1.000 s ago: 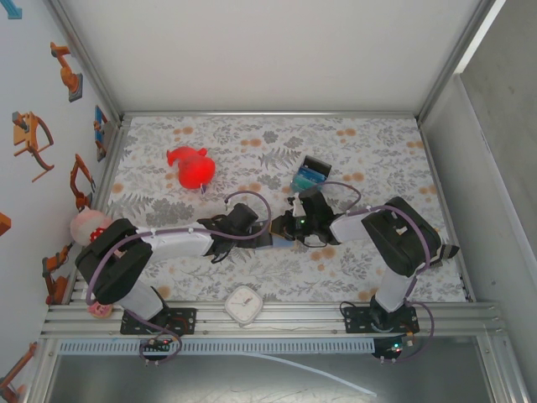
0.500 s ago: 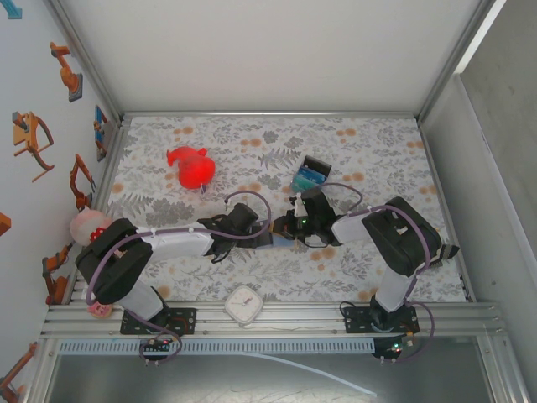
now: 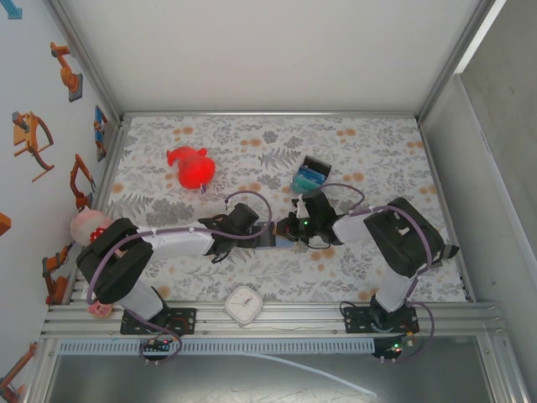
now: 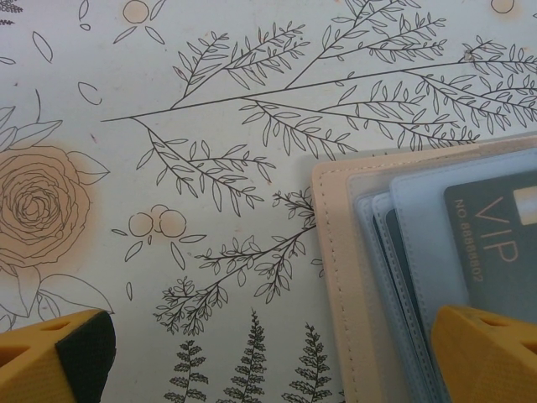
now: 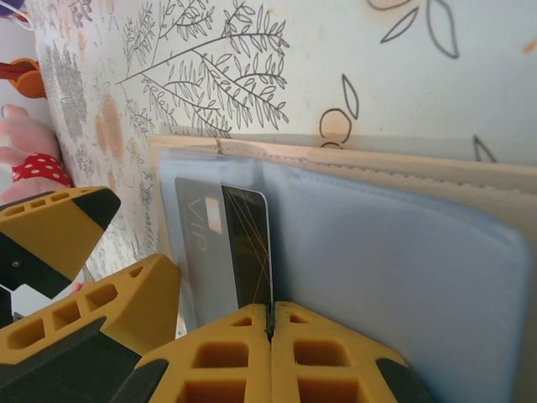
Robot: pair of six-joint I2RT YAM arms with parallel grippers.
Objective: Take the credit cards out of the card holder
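The tan card holder (image 4: 336, 252) lies open on the flowered cloth, its light blue lining (image 5: 386, 252) facing up. A grey-teal credit card marked VIP (image 4: 495, 243) sits in a pocket. My right gripper (image 5: 270, 323) is shut on the edge of the same card's dark end with thin gold lines, which lies flat, uncovered by the pocket. My left gripper (image 4: 268, 361) is open, with one of its fingers (image 4: 487, 353) resting on the holder's pocket side and the other over bare cloth. From above, the left gripper (image 3: 256, 238) and right gripper (image 3: 287, 231) meet mid-table.
A black-edged blue-and-teal block (image 3: 309, 175) stands just behind the right gripper. A red toy (image 3: 193, 168) lies at the back left, a pink doll (image 3: 88, 225) by the left wall, and a white clock (image 3: 244, 304) on the front rail.
My right gripper's jaws have closed fully onto the VIP card. The left arm has stayed where it was.
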